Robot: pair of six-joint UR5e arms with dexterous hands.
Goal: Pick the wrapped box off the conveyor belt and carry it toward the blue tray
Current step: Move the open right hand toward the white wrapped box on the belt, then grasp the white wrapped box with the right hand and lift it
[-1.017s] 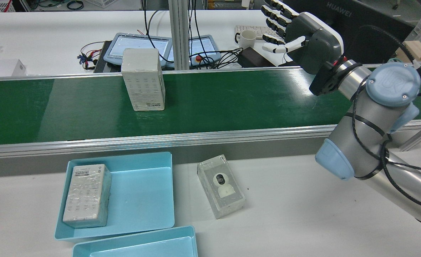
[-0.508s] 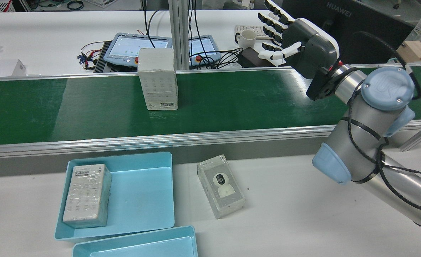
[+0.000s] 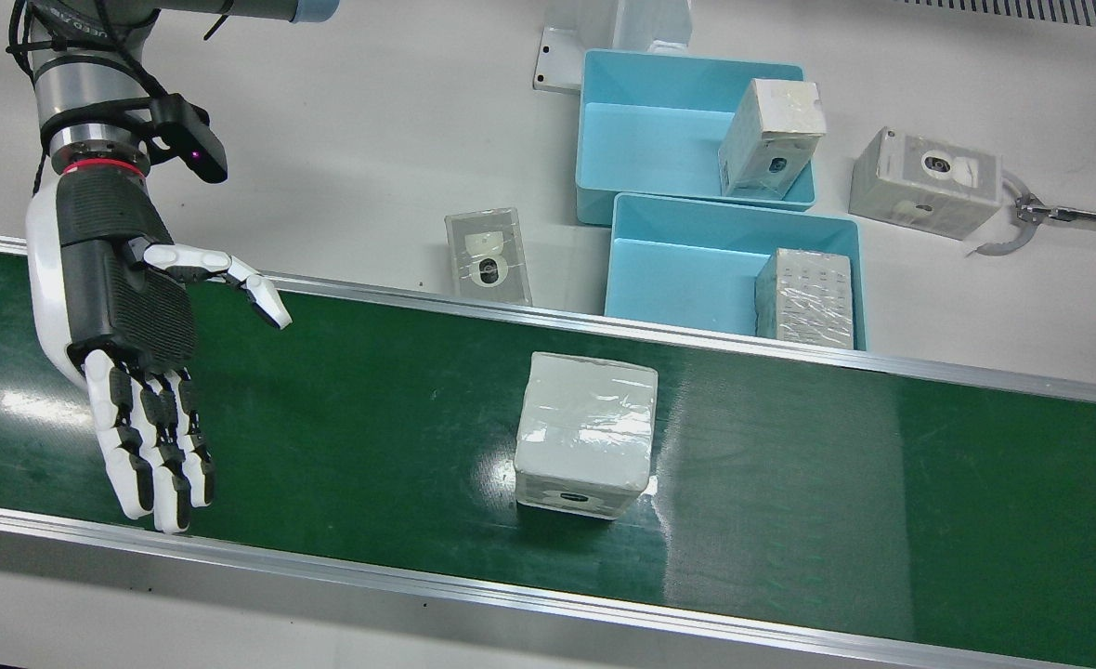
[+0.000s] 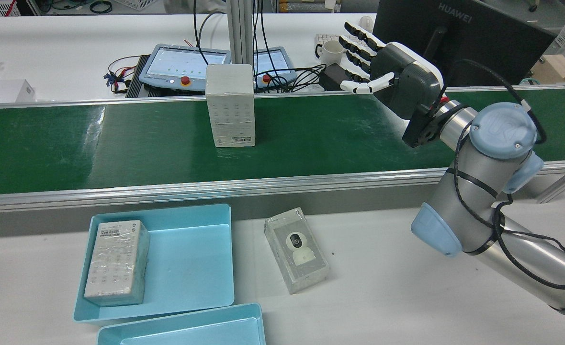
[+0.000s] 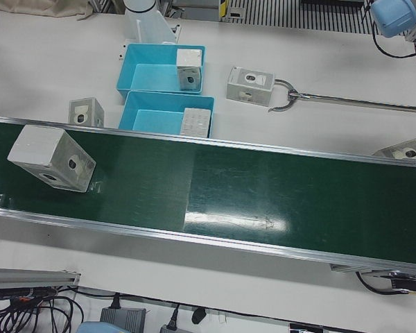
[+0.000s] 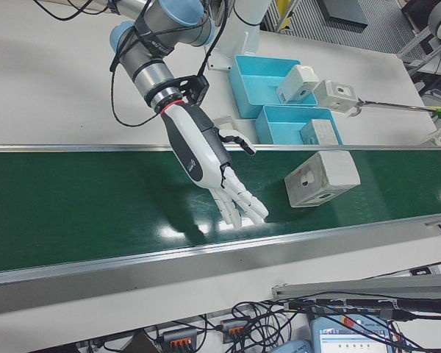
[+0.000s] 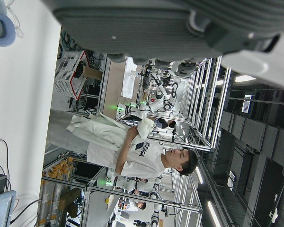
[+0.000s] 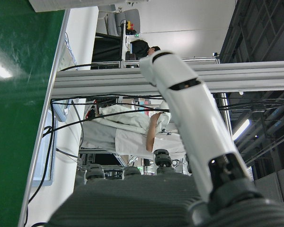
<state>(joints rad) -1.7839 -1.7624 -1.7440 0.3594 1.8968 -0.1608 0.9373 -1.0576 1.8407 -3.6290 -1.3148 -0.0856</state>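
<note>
the right hand [image 3: 125,321] hangs over the conveyor belt [image 3: 344,409] with fingers [image 3: 153,465] spread wide and empty – apparently poised for the wrapped box [image 3: 587,432], standing upright mid-belt well apart from it, the blue tray [image 3: 697,279] just beyond the belt's rail.

Glossy film wraps the wrapped box [image 3: 586,433] on the shiny green conveyor belt [image 3: 789,502], edged in brushed metal.
</note>
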